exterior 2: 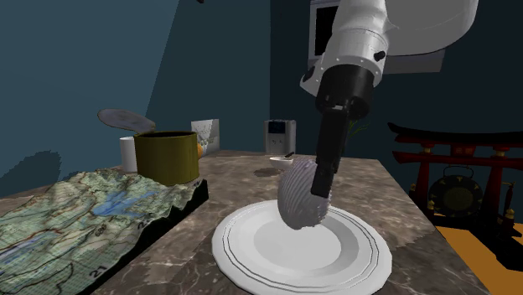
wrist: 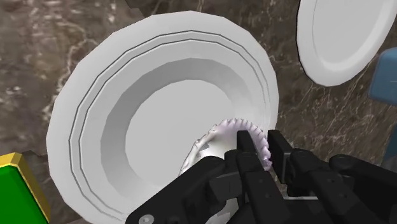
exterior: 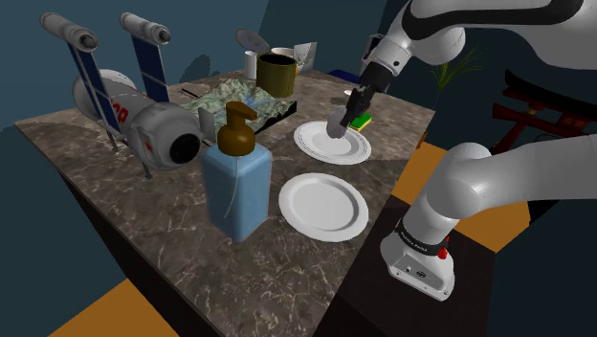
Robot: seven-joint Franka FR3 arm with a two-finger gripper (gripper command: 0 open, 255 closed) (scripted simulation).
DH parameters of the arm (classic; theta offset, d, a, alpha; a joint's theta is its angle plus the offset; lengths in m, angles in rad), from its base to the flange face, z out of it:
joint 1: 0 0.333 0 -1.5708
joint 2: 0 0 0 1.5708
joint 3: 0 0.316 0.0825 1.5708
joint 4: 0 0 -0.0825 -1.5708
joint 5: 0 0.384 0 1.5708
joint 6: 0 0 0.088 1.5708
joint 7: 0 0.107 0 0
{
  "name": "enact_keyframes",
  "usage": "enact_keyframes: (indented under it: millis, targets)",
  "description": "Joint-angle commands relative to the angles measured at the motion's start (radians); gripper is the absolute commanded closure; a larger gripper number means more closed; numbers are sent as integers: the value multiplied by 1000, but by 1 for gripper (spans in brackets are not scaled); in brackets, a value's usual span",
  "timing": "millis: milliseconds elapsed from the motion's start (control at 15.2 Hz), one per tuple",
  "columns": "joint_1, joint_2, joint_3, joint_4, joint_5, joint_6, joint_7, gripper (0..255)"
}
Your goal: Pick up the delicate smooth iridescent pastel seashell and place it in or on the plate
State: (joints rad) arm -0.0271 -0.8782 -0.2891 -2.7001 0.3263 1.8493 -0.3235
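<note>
Gripper (exterior: 346,113) was closed narrow on the seashell (exterior: 337,125), fingers pinching its scalloped edge, clear in the wrist view. The shell was ribbed grey-white with a faint lilac tint at the rim (wrist: 216,143). The shell was over the ringed white plate (exterior: 316,148), around the plate's 12 o'clock in the shoulder view. In the second exterior view the shell (exterior 2: 295,201) stood on edge over the plate's well (exterior 2: 251,251), just past centre toward 12 o'clock. I could not tell if the shell's lower edge touched the plate. The gripper (exterior 2: 318,188) came down onto the shell from 1 o'clock, fingers tilted.

A plain white plate (exterior: 323,206) lay at 6 o'clock of the ringed plate, near it but apart. A blue soap dispenser with brown pump (exterior: 236,182) stood at 9 o'clock of the plain plate. A green and yellow sponge (exterior: 362,121) sat at 2 o'clock of the ringed plate, by its rim. A relief map (exterior 2: 75,218) lay at 9 o'clock of the ringed plate in the second exterior view, with an olive can (exterior 2: 166,157) at 10 o'clock. All were on a marble table (exterior: 143,220).
</note>
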Motion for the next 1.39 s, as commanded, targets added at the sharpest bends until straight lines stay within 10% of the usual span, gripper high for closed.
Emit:
enact_keyframes:
  millis: [0, 594, 660, 1320]
  targets:
    - [-1, 3, -3, -28, 1, 29, -13, 255]
    - [-2, 7, -5, -45, 2, 47, -23, 255]
    - [-1, 7, -5, -44, 2, 47, -22, 0]
    - [-23, 1, -39, 71, -36, -84, -16, 0]
